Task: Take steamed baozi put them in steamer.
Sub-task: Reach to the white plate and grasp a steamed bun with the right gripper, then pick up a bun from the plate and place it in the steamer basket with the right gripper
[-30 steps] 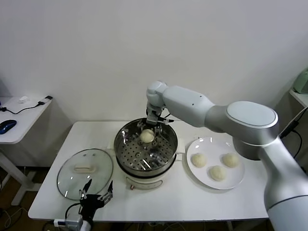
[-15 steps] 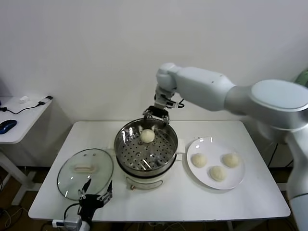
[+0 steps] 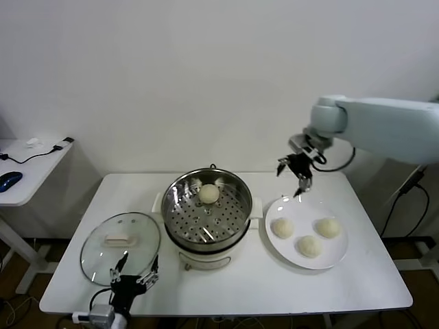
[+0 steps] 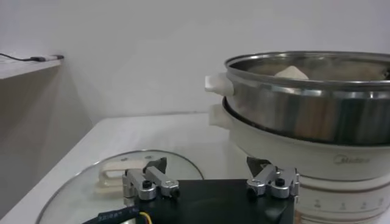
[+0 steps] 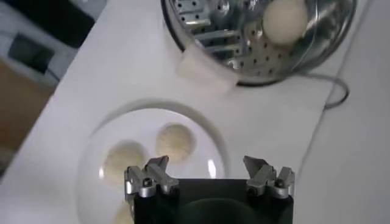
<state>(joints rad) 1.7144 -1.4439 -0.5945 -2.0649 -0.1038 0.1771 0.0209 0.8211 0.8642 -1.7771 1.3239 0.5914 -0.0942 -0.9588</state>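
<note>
Right tool (image 3: 296, 177) — spread, empty, above plate (image 3: 341, 256) at its 12 o'clock; left tool (image 3: 136, 280) spread, parked. Risk: squashing or dropping a soft baozi (image 3: 282, 227) before the steamer (image 3: 207, 209).

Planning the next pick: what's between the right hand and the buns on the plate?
Nothing. In the head view the open right hand hangs above the white plate's far rim, with bare plate before the three baozi.
</note>
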